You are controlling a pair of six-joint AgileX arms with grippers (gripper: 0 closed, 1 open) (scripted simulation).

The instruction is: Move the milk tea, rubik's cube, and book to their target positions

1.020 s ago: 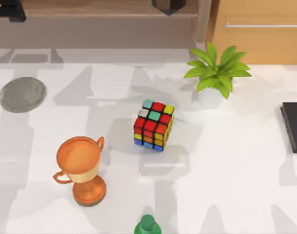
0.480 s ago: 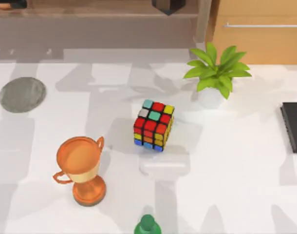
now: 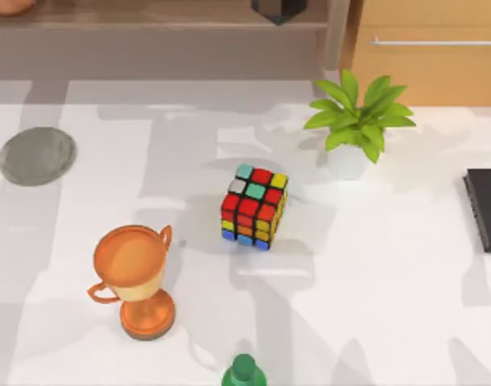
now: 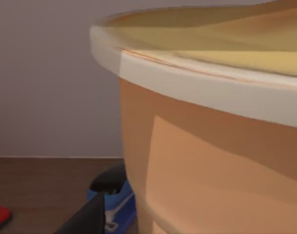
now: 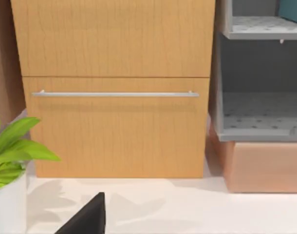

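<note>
milk tea (image 4: 212, 146) close before left gripper, grip state unclear; rubik's cube (image 3: 253, 207) mid-table.

Milk tea (image 4: 212, 161): orange-tan cup, creamy pale-yellow top, white rim.
Rubik's cube (image 3: 253, 207): black edges; red, yellow, teal, orange, blue, grey stickers.
Trophy (image 3: 133, 277): orange.
Tabletop (image 3: 390, 305): white.
Plant (image 3: 356, 117): green leaves, white pot.

Rubik's cube (image 3: 254, 207) upright, mid-table
</note>
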